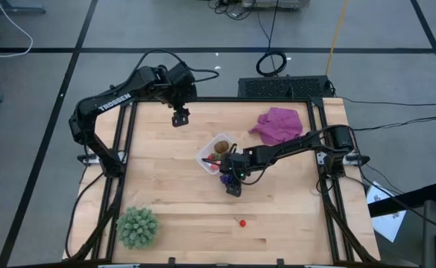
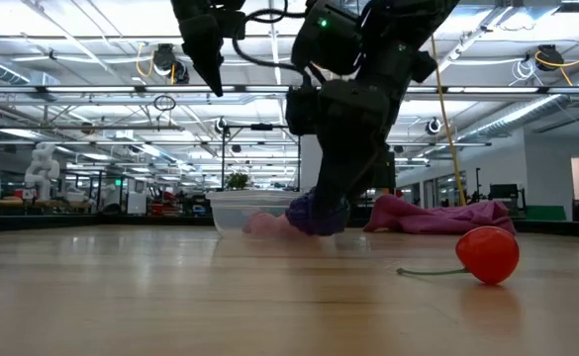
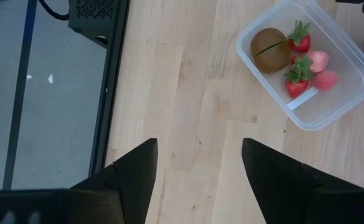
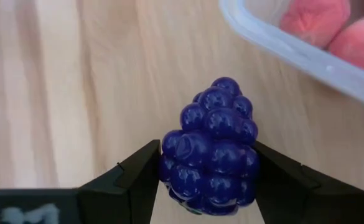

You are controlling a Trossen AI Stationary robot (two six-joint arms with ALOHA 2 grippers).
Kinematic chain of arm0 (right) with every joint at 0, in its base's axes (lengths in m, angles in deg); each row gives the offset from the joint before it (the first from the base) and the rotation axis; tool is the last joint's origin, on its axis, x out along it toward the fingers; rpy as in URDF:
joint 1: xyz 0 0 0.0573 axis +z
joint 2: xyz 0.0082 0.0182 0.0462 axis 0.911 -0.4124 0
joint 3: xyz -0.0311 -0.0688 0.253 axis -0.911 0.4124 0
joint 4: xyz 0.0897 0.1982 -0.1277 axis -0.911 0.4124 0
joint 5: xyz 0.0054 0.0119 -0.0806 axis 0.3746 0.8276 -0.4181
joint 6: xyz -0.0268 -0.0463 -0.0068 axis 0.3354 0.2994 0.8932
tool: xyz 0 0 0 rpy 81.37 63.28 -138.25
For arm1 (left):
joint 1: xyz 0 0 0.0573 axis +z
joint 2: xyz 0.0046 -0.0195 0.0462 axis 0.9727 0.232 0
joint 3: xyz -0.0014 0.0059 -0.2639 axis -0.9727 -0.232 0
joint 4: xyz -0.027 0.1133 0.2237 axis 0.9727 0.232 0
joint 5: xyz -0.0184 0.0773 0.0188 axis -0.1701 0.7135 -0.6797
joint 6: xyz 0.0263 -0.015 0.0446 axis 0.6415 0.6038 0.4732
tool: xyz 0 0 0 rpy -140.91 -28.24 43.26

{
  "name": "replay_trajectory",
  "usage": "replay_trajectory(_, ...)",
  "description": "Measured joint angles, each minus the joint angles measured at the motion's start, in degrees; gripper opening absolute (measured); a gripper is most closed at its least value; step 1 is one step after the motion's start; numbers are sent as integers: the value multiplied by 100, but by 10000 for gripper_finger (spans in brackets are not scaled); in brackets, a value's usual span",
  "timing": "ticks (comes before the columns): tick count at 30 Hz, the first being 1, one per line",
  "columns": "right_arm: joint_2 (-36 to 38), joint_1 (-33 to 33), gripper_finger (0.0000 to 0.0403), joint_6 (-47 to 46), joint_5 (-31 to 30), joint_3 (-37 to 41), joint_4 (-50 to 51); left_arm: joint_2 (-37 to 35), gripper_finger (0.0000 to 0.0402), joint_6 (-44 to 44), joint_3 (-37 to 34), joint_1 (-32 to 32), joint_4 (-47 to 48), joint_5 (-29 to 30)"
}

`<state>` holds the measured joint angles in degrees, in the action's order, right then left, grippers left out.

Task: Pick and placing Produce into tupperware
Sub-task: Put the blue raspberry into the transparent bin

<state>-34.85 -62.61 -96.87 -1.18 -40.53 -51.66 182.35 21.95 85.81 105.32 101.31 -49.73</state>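
Grape bunch (image 4: 210,146) pinched in right claw (image 4: 208,177), low over worktop (image 1: 173,201) just beside tupperware (image 1: 205,158) holding kiwi (image 3: 269,50) and strawberries (image 3: 298,85). Left claw (image 3: 199,165) empty, fingers apart, raised near far edge. High view partly hides the bunch under the right arm.

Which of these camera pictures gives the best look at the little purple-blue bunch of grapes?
The right wrist view: the purple-blue toy grape bunch fills the picture, clamped in the right gripper. The low view shows it as a dark purple lump under the arm. In the high view the gripper partly hides it; the left wrist view shows only a bit of it at the right edge.
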Motion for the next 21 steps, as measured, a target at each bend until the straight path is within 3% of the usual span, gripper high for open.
replay_trajectory(13, 650, 68, 208, 23, -14, -2, -86, 0, 239, -26, 0, 0, 0, 0)
replay_trajectory(21, 803, -378, 208, 518, -35, -67, -599, 0, 239, 68, 0, 0, -188, 0)
